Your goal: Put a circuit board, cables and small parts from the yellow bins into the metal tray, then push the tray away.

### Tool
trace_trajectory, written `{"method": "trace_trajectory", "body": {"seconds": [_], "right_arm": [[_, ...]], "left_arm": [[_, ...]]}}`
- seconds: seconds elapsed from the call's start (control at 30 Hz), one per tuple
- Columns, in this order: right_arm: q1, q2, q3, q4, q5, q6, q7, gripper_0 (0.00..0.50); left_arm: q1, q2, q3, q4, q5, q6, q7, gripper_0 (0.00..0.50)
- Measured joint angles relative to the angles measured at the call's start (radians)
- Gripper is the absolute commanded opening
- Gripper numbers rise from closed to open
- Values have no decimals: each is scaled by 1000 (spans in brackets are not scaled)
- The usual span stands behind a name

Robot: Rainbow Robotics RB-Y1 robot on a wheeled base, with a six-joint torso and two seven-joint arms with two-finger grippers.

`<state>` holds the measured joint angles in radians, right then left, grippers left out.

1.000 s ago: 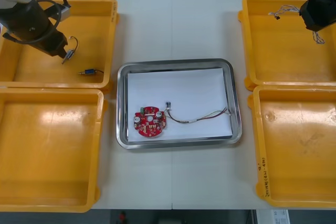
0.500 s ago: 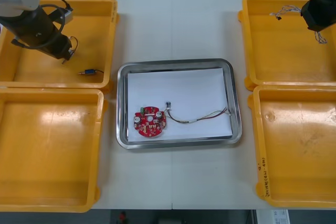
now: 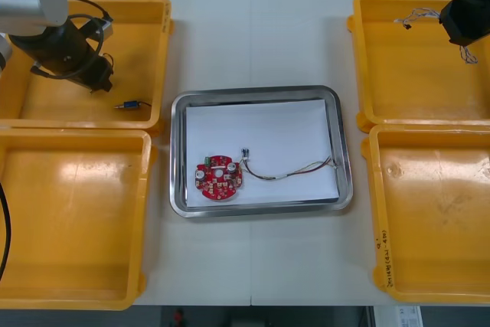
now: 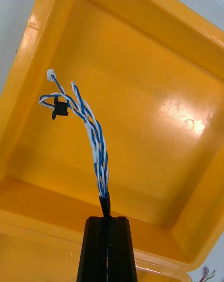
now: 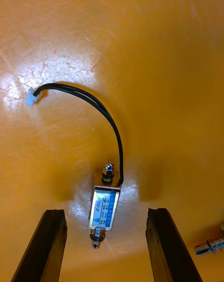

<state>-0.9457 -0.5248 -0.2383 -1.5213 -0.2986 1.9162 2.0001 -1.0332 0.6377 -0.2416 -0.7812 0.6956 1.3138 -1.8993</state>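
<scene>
Left pincer (image 5: 106, 212), fingers spread, sits low in the far left yellow bin (image 3: 145, 13), straddling without touching a small metal part (image 5: 103, 202): boxy silver body, blue label, a pin at each end, thin black cable (image 5: 100, 107) arching off to a white plug. Right pincer (image 4: 107, 221), over the far right yellow bin (image 4: 154, 100), is pinched tight on a twisted blue and white cable (image 4: 95, 142) whose loose strands fan out beyond the fingertips, one ending in a white plug. Between the bins on the table (image 3: 260, 28), the metal tray (image 3: 256, 93), white inside, holds a round red circuit board (image 3: 219, 176) and a thin cable (image 3: 287, 172) just beside it.
</scene>
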Motion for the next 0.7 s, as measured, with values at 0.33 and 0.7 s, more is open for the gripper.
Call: {"method": "trace_trajectory", "body": {"seconds": [0.33, 0.7], "right_arm": [[0, 0, 0, 0, 1, 0, 0, 2], [0, 0, 0, 0, 9, 0, 0, 0]], "left_arm": [[0, -17, 0, 56, 0, -70, 0, 500], [-6, -18, 0, 62, 0, -82, 0, 0]]}}
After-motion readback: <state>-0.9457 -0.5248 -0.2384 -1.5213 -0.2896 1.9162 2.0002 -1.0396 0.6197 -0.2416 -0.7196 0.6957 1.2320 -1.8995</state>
